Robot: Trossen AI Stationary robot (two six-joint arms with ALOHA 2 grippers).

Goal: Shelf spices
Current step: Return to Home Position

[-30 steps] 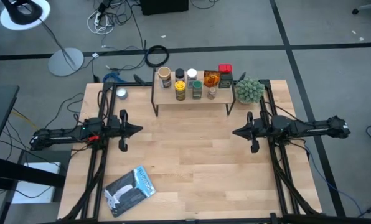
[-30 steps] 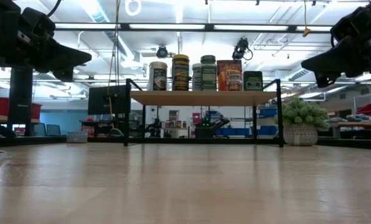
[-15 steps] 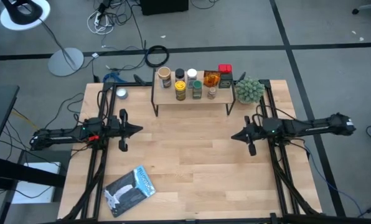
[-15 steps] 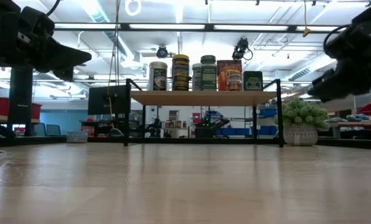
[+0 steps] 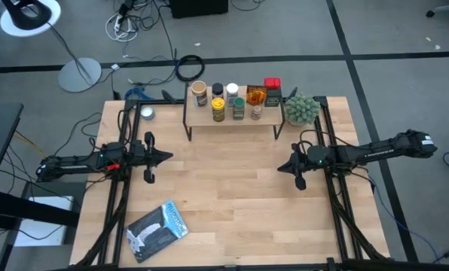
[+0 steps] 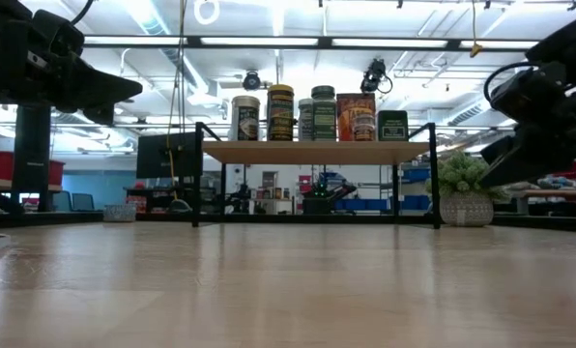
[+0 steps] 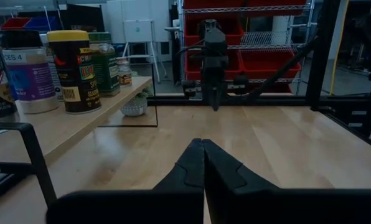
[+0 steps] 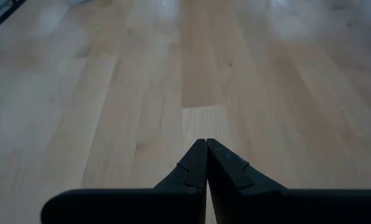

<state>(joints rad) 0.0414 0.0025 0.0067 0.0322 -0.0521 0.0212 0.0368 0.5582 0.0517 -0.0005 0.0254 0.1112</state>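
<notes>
Several spices (image 5: 238, 110) on shelf (image 5: 198, 115), beyond right gripper (image 5: 280, 167).

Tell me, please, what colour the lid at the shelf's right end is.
Red; the lid shows best in the high view.

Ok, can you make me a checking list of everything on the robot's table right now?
Surface: wooden table, no spills seen.
Job's things: spices stand together on the shelf.
Clutter: silver-blue pouch on the left side, far from the shelf; plant right of the shelf; small round thing left of it.
Grippers: left tool and right tool both shut, empty, above the table.
Cables: black coil and loose wires on the floor behind.
Surroundings: round lamp base on the floor; people: nothing seen.
</notes>
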